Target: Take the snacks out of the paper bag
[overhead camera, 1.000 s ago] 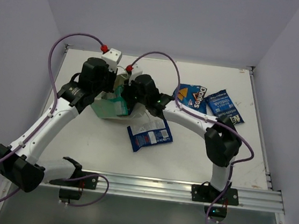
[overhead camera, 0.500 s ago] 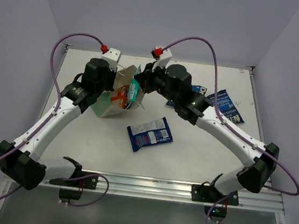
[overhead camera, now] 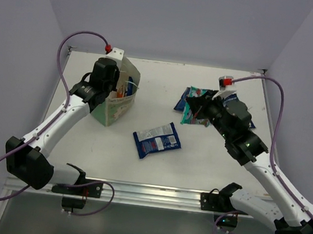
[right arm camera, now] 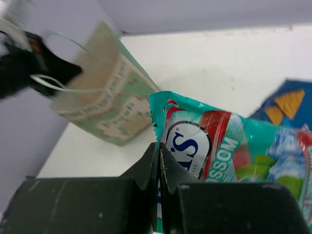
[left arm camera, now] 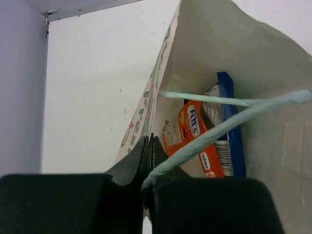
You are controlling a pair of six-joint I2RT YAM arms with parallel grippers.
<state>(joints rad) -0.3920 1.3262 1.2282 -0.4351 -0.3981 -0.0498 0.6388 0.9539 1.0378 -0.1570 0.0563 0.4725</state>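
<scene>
- The paper bag (overhead camera: 114, 102) stands on its base at the left of the table (overhead camera: 156, 168), long axis upright, mouth facing up and leaning slightly toward the right side
- The left gripper (left arm camera: 148, 142) is pinched tight on the bag's left rim, with the paper wall between its 2 fingers; a pale string handle (left arm camera: 234, 122) crosses the open mouth
- The left arm rises from the near-left corner, elbow low and out to the left, forearm running up the table to the bag with the wrist above the rim
- Inside the bag, 2 packets stand on end side by side: an orange packet (left arm camera: 192, 134) and a blue-edged packet (left arm camera: 226, 126), long axes running down into the bag
- The right gripper (right arm camera: 158, 148) is clamped on the edge of a teal packet (right arm camera: 219, 146), whose long axis runs front to back, just near of the Doritos packet (right arm camera: 287, 102)
- The right arm's elbow sits at the near-right corner, its forearm slanting up and left so the fingers point toward the left side
- 1 blue-and-white packet (overhead camera: 156, 140) lies flat at the table's middle, tilted so its right end is farther back
</scene>
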